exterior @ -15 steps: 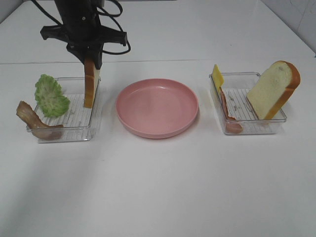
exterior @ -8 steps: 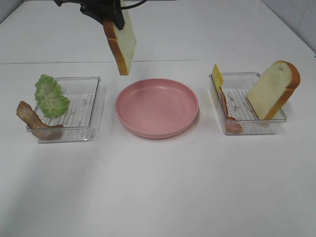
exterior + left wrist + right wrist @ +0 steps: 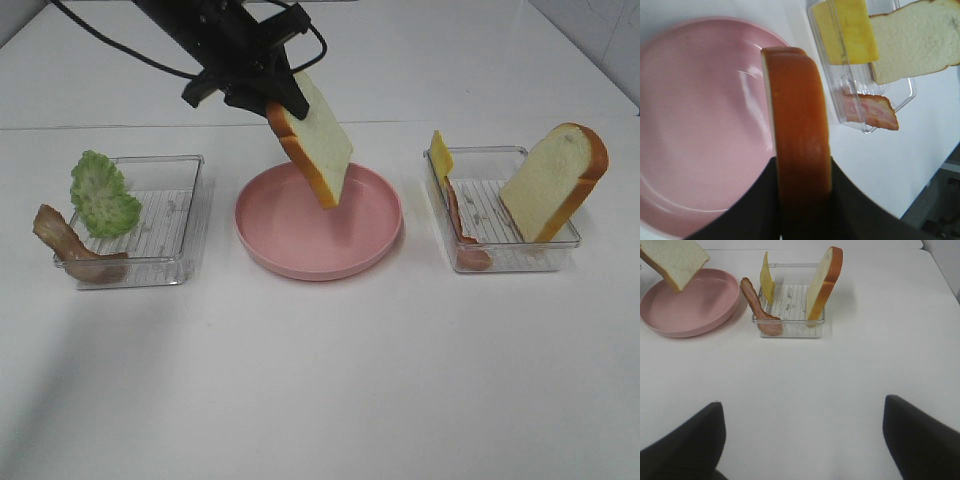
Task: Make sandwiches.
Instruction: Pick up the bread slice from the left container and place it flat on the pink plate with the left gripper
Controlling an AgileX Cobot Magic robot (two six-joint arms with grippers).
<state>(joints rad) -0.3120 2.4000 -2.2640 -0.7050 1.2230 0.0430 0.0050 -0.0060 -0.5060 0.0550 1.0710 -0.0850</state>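
Observation:
No sandwiches are in view; the parts lie apart. My left gripper (image 3: 268, 98) is shut on a bread slice (image 3: 316, 148), cream-white with an orange-brown crust (image 3: 800, 135). The slice hangs tilted over the back of the round pink plate (image 3: 300, 266), clear of its surface. Far from the trays, my right gripper (image 3: 802, 440) stands open above bare table with nothing between its fingers. A second bread slice (image 3: 555, 185) leans in the right tray (image 3: 520, 262), beside yellow cheese (image 3: 440, 158) and a pink ham strip (image 3: 462, 228).
The left clear tray (image 3: 150, 275) holds green lettuce (image 3: 100, 195), and a brown bacon strip (image 3: 70, 250) hangs over its front left corner. White table stretches in front of the plate and trays. The left arm and its cable reach in from the back left.
The left gripper has lifted the bread slice out of the left tray, carried it right and now holds it, tilted, over the pink plate. The right arm has not moved.

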